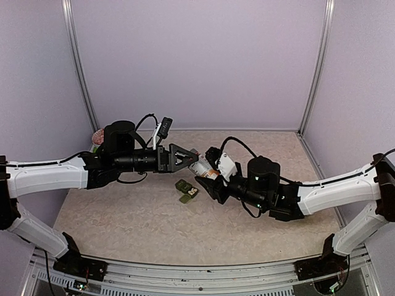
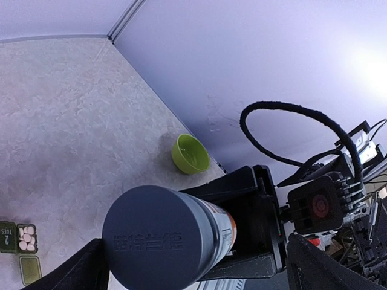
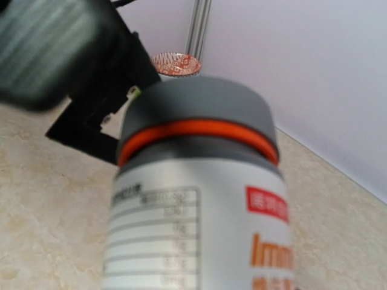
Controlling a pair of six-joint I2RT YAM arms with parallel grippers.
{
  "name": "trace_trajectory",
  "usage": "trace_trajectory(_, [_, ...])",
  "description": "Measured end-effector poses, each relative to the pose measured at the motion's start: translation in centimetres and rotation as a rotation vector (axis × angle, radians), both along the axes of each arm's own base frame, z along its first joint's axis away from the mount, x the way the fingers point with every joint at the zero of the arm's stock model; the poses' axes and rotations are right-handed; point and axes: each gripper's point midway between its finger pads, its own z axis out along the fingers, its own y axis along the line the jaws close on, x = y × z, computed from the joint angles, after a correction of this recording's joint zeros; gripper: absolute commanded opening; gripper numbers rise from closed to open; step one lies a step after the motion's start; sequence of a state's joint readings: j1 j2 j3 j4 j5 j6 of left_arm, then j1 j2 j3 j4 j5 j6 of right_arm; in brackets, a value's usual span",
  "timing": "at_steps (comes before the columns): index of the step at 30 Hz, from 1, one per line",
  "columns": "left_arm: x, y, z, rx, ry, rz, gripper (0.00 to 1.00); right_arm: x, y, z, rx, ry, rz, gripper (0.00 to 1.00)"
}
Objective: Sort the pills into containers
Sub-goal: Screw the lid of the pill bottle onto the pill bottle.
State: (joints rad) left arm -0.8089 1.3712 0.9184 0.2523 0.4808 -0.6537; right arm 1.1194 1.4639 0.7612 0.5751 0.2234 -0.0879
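Observation:
A white pill bottle [image 1: 202,166] with orange print and a grey cap is held tilted above the table by my right gripper [image 1: 208,176], which is shut on its body. The cap [image 2: 158,237] points at my left gripper [image 1: 189,156], which is open, with a finger on either side of the cap. In the right wrist view the bottle [image 3: 199,205] fills the frame. The containers [image 1: 187,190], a dark green strip, lie on the table under the bottle. In the left wrist view one compartment [image 2: 26,238] is open and holds white pills.
A lime-green bowl [image 2: 190,153] stands by the right wall. A red-patterned bowl [image 3: 176,64] stands at the far left corner, also seen in the top view [image 1: 97,135]. Purple walls enclose the table [image 1: 123,216].

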Motion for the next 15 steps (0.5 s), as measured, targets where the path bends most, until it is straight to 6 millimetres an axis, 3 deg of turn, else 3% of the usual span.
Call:
trace_trajectory(7, [0.5, 0.2, -0.4, 0.009, 0.005, 0.022, 0.99, 0.1, 0.7, -0.4, -0.007, 0.003, 0.005, 0.11])
trace_trajectory(15, [0.5, 0.3, -0.5, 0.011, 0.008, 0.020, 0.99, -1.5, 2.4, -1.1, -0.016, 0.013, 0.084, 0.10])
